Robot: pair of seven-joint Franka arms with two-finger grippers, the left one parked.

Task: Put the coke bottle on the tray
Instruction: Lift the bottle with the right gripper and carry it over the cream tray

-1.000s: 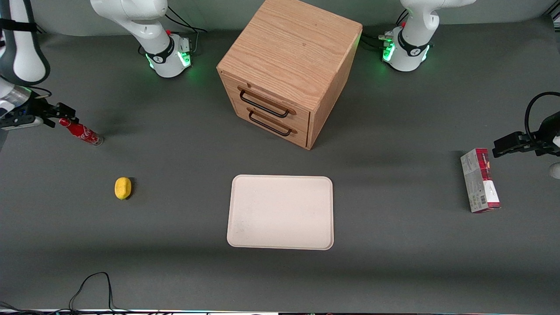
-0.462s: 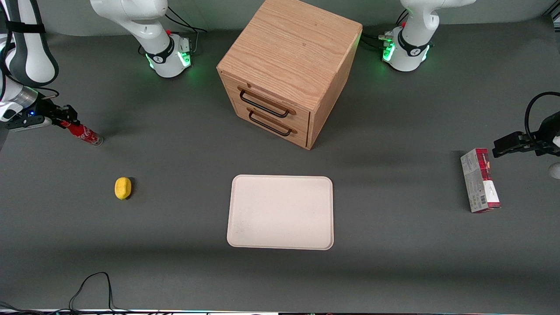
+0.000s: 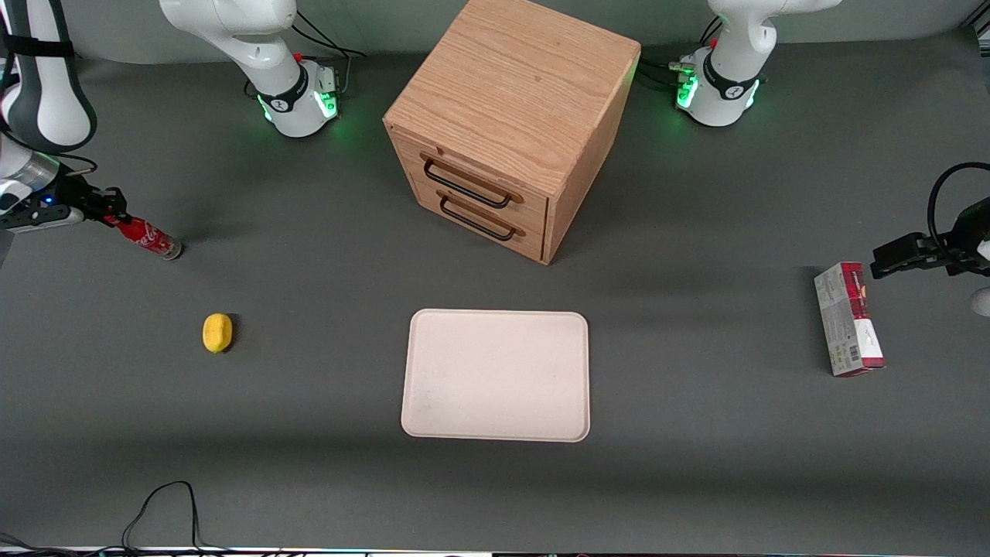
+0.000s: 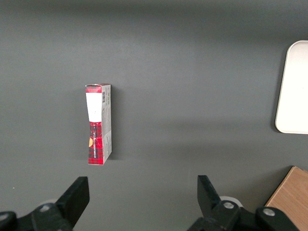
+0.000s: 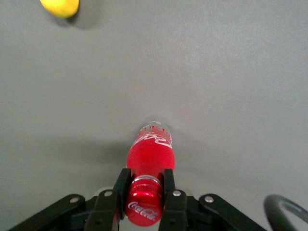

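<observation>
The coke bottle [image 3: 147,235] is a slim red bottle with white script, at the working arm's end of the table, upright with its base on the table. My gripper [image 3: 113,207] is shut on its red cap. In the right wrist view the two black fingers [image 5: 121,183] press on either side of the cap, just above the bottle [image 5: 149,154]; my gripper [image 5: 144,185] holds it by the cap. The cream-white tray [image 3: 496,375] lies flat in the middle of the table, nearer the front camera than the cabinet, with nothing on it.
A wooden two-drawer cabinet [image 3: 510,116] stands mid-table. A yellow lemon-like object [image 3: 217,333] lies between the bottle and the tray, nearer the camera; it also shows in the right wrist view [image 5: 60,7]. A red-and-grey carton [image 3: 848,319] lies toward the parked arm's end.
My gripper moved onto the bottle's cap and closed on it, then drew slightly toward the working arm's end. The bottle's cap end shifted a little with it.
</observation>
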